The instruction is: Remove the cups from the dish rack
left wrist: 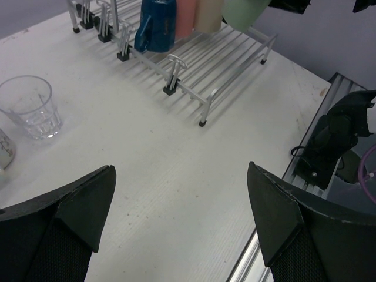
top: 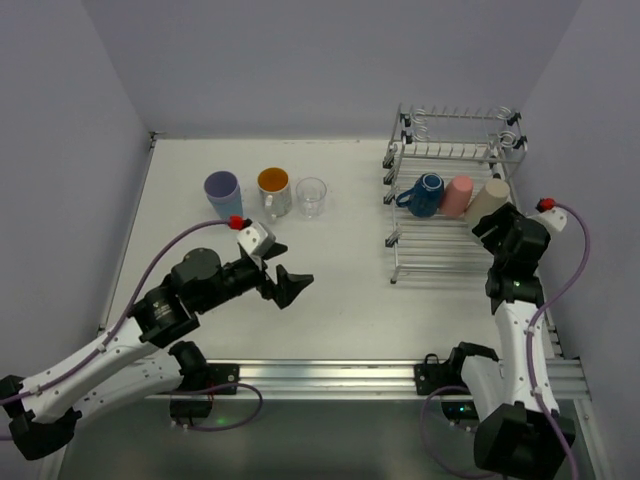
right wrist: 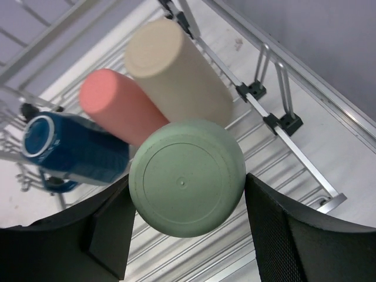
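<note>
Bench (top: pixel 340 290), overhead view, left to right. At far left a lavender tumbler (top: pixel 222 190), an orange-inside grey-white mug (top: pixel 273 190) and a clear glass (top: pixel 311 197) stand upright in a row, each just beside the next. Nearer than these, the left gripper (top: pixel 285 268) hangs over bare bench, its jaws wide apart and holding nothing.

To the right stands the dish rack (top: pixel 430 255), a silver wire frame with a coiled holder on its far upper tier. On its lower tier three cups stand upside down in a row, each touching the next: a dark-blue mug (top: pixel 428 195), a pink cup (top: pixel 458 196) and a beige cup (top: pixel 488 200).

At the rack's right end, a green cup (right wrist: pixel 187 176) turns its base toward the right wrist camera, just beside the beige cup. The right gripper (right wrist: pixel 188 182) is closed on the green cup, one finger against each side. Whether the cup rests on the wires cannot be told.
</note>
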